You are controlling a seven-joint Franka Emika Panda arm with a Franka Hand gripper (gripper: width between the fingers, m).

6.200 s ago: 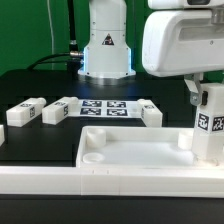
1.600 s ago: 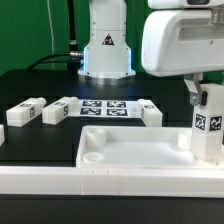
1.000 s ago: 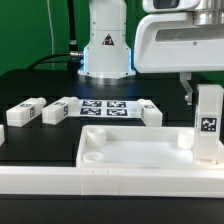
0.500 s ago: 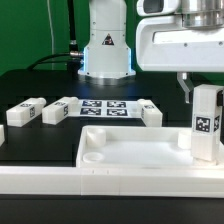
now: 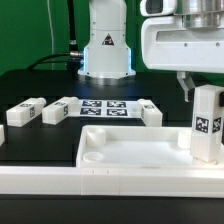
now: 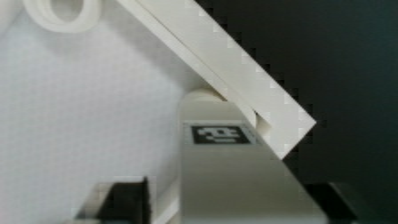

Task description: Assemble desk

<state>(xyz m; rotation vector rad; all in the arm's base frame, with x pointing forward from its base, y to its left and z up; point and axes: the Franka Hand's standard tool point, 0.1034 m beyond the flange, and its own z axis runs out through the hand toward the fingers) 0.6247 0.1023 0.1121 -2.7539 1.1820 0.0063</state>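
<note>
4 legs show in the exterior view. 3 loose legs [image 5: 28, 112] lie on the counter [image 5: 30, 142] at middle left and centre, beside the marker board [image 5: 105, 107]. 1 upright leg [image 5: 207, 125] stands at the right edge, long axis vertical, at the right corner of the 1 tabletop [image 5: 130, 133], directly below the hand [image 5: 204, 88].

In the wrist view, 2 dark fingers [image 6: 125, 200] flank that tagged leg. I cannot tell whether they clamp it. The next move likely turns about that vertical axis.
</note>
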